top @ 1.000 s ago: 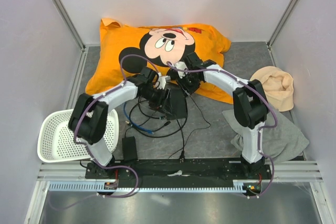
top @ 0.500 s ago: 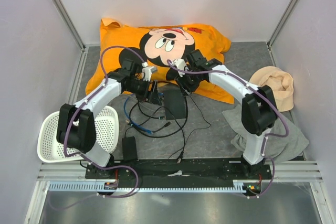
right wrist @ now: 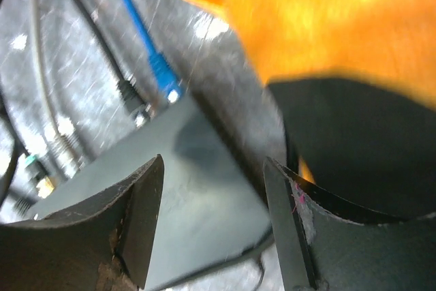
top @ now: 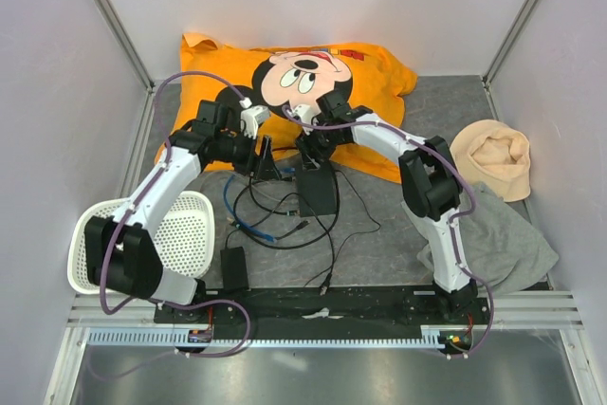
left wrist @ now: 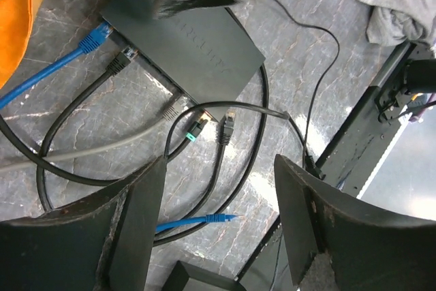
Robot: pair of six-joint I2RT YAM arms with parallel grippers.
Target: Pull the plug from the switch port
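Note:
The switch, a flat matte-black box [top: 320, 193], lies mid-table among tangled cables. In the left wrist view its box [left wrist: 194, 42] has a blue plug [left wrist: 94, 39], a black plug [left wrist: 121, 60] and a grey plug [left wrist: 170, 110] in its port edge. Loose plugs lie in front. My left gripper [top: 263, 159] is open and empty, left of the box, hovering over the cables [left wrist: 219, 168]. My right gripper [top: 308, 148] is open and empty over the box's far end [right wrist: 212, 168]. The blue plug [right wrist: 163, 76] and black plug [right wrist: 129, 93] also show in the blurred right wrist view.
An orange Mickey Mouse pillow [top: 285, 73] lies just behind the switch. A small black power brick [top: 233, 267] sits near the front. A white basket [top: 133, 248] stands at the left. A grey cloth [top: 498, 244] and a beige cloth [top: 493, 154] lie at the right.
My left gripper has drawn back from the switch to the left and farther away. My right gripper has shifted left over the box's far end.

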